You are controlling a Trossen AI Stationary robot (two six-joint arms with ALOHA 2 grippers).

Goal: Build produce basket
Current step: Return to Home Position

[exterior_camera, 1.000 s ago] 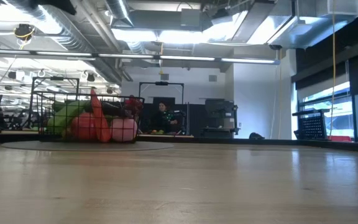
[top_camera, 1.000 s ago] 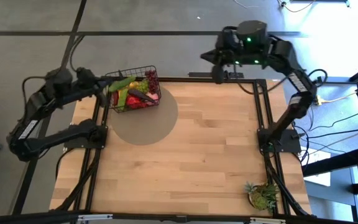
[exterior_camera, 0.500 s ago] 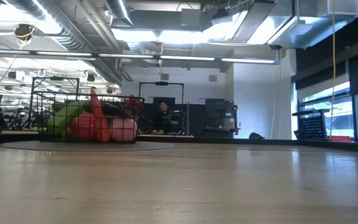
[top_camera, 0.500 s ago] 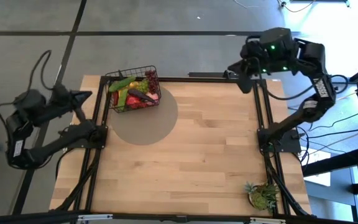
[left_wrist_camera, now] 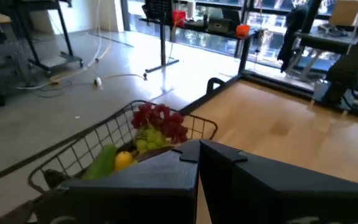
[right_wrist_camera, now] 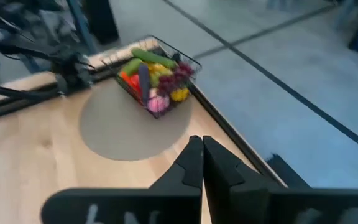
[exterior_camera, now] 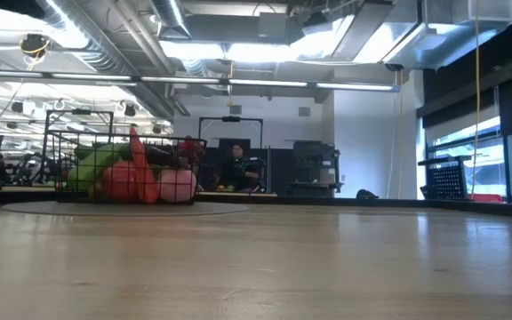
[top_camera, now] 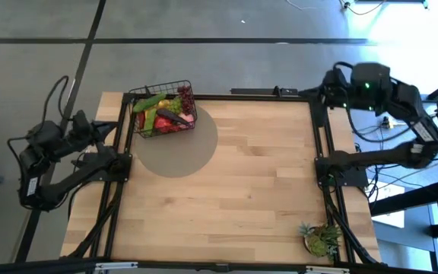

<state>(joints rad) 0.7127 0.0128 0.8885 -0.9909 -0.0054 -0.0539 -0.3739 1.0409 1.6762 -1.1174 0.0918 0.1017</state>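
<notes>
Left gripper [top_camera: 106, 126] sits at the table's [top_camera: 242, 198] 10 o'clock edge, by the left rail [top_camera: 119, 190]. In its wrist view the fingers [left_wrist_camera: 185, 155] are clenched together with nothing between them, pointing at the basket.

Basket [top_camera: 160, 86] stands in the 11 o'clock corner, close to the far edge and just inside the left rail. It rests on the 11 o'clock rim of a grey round mat [top_camera: 177, 152].

The basket is loaded:
- cucumber [top_camera: 147, 101] on the 9 o'clock side
- red grapes [top_camera: 185, 97] at the 2 o'clock corner
- dark eggplant [top_camera: 172, 116] lying across the top
- lemon [left_wrist_camera: 123, 160] beside the cucumber in the left wrist view
- pink peach [exterior_camera: 176, 185] against the wire in the low view

Produce pokes a little above the rim.

Bare wood runs from the mat to 3 and 6 o'clock, bounded by the two rails.

Right gripper [top_camera: 322, 91] is at the 1 o'clock corner, over the right rail [top_camera: 329, 198] and well apart from the basket. Its fingers [right_wrist_camera: 194, 155] are pressed closed and hold nothing.

Potted plant [top_camera: 322, 237] sits at 5 o'clock, just inside the right rail.

A person [exterior_camera: 236, 167] sits far behind the table in the low view.
</notes>
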